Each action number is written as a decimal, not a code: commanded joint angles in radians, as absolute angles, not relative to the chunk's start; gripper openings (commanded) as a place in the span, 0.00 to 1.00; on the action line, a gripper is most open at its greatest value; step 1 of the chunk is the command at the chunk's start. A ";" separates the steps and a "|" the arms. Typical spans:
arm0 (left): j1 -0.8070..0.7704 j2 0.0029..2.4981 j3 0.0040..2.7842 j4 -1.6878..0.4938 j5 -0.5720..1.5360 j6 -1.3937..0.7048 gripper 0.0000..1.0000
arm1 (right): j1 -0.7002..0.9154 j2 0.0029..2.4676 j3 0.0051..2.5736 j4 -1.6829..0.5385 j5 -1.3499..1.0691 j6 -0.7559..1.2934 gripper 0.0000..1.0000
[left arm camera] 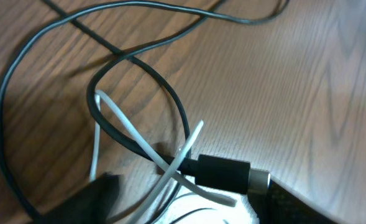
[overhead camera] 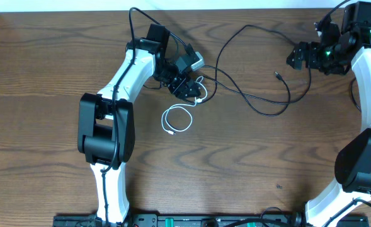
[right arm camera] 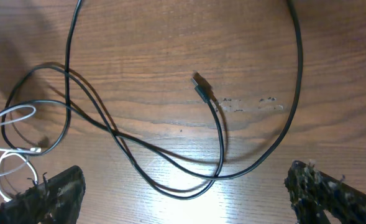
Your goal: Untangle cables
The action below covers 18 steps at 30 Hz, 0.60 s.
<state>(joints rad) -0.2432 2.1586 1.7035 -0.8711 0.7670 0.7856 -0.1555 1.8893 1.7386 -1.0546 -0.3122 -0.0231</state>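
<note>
The black cable [overhead camera: 261, 101] lies in long loops across the middle and right of the table, with one small plug end [overhead camera: 278, 74] lying free. The white cable [overhead camera: 177, 120] forms a small coil and crosses the black one under my left gripper [overhead camera: 186, 87]. In the left wrist view my left gripper [left arm camera: 183, 208] stands open low over the crossing. A black plug [left arm camera: 223, 173] and strands of the white cable [left arm camera: 139, 143] lie between its fingers. My right gripper [overhead camera: 293, 58] hovers open at the far right, apart from the cables. Below my right gripper [right arm camera: 183, 199] runs the black cable [right arm camera: 170, 158].
The table's back edge [overhead camera: 235, 7] lies just behind both grippers. A thicker black cord [overhead camera: 133, 25] rises from the left arm. Both arm bases [overhead camera: 106, 135] stand near the front, with a dark rail [overhead camera: 172, 221] along the front edge.
</note>
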 commanded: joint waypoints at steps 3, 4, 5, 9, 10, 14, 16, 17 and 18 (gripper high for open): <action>-0.244 2.173 1.705 -0.886 0.789 0.807 0.19 | -0.151 1.857 1.739 -1.056 -0.321 -0.038 0.99; -0.244 2.173 1.705 -0.891 0.789 0.807 0.14 | -0.151 1.857 1.739 -1.056 -0.321 -0.038 0.99; -0.244 2.173 1.705 -0.896 0.790 0.805 0.11 | -0.151 1.857 1.739 -1.056 -0.321 -0.038 0.99; -0.244 2.173 1.705 -0.905 0.794 0.723 0.08 | -0.151 1.857 1.739 -1.056 -0.321 -0.038 0.99; -0.244 2.173 1.705 -0.908 0.794 0.705 0.08 | -0.150 1.857 1.739 -1.056 -0.321 -0.038 0.99; -0.243 2.167 1.720 -0.908 0.792 0.610 0.08 | -0.143 1.857 1.739 -1.054 -0.322 -0.038 0.99; -0.244 2.154 1.744 -0.908 0.792 0.552 0.07 | -0.140 1.857 1.739 -1.053 -0.334 -0.039 0.99; -0.244 2.141 1.761 -0.908 0.792 0.516 0.07 | -0.140 1.857 1.739 -1.052 -0.345 -0.039 0.99; -0.244 2.129 1.776 -0.908 0.793 0.491 0.07 | -0.139 1.857 1.739 -1.051 -0.355 -0.038 0.99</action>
<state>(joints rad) -0.2432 2.1586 1.7134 -0.9073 0.7799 0.6136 -0.1497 1.8893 1.7386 -1.0534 -0.3218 -0.0231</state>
